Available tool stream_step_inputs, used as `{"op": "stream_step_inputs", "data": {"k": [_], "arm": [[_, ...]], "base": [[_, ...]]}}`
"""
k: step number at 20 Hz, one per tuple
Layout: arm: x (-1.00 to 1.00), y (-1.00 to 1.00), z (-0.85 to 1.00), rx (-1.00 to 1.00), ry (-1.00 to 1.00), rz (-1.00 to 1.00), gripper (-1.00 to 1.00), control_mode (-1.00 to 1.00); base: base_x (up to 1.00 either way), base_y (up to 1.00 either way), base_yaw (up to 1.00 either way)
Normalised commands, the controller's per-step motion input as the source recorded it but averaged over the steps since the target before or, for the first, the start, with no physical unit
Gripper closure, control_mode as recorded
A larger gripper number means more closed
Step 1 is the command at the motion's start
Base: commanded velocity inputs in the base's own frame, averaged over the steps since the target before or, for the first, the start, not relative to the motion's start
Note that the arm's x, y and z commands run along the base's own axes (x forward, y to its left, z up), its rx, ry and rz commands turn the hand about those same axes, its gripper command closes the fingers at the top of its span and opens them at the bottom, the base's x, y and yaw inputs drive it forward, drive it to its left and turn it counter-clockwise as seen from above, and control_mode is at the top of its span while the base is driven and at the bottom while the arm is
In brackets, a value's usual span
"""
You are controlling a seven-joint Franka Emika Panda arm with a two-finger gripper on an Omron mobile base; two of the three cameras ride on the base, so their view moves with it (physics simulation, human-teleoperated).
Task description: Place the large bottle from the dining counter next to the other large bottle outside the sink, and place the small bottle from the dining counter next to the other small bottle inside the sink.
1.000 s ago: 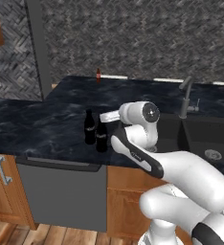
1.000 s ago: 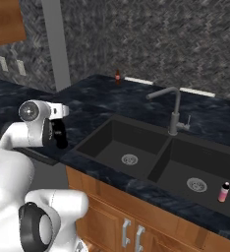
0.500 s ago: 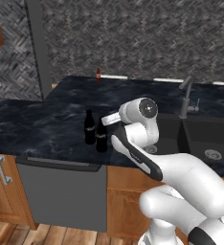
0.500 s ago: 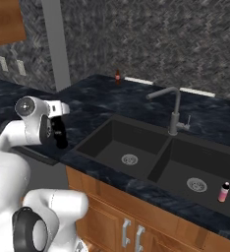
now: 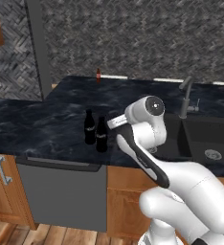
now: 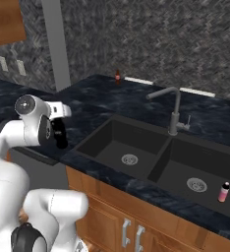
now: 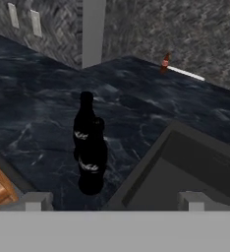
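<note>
With both large black bottles [image 7: 91, 162] paired near the bench's front edge beside the sink [image 6: 151, 152], the empty, wide-open tool [image 7: 114, 201] should probably go to the small bottle [image 7: 165, 61] by the back edge.

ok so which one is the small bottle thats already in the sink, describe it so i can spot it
Find the black matte double-basin sink under the grey gooseneck faucet. Look in the basin farther from the two tall black bottles on the counter, near its front corner. There stands a short pale pinkish bottle with a dark top, upright and alone, the one light-coloured bottle around.
</note>
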Motion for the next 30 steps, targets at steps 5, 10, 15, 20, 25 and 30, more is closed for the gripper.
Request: {"op": "stream_step_inputs", "data": {"k": [5, 10, 15, 20, 25, 30], "arm": [[-0.16, -0.17, -0.22, -0.01, 0.09, 0.00, -1.00, -1.00], [-0.04, -0.28, -0.22, -0.07, 0.08, 0.00, -1.00, -1.00], [0.01, -0.38, -0.11, -0.10, 0.03, 0.00, -1.00, -1.00], [0.10, -0.29, -0.02, 0.00, 0.02, 0.00, -1.00, -1.00], [0.04, -0.09, -0.02, 0.00, 0.01, 0.00, -1.00, 1.00], [0.00, 0.00, 0.00, 0.00, 0.00, 0.00, -1.00, 1.00]], "base": [[0.00, 0.00, 0.00], [0.00, 0.00, 0.00], [0.00, 0.00, 0.00], [0.00, 0.00, 0.00], [0.00, -0.01, 0.00], [-0.45, 0.10, 0.00]]}}
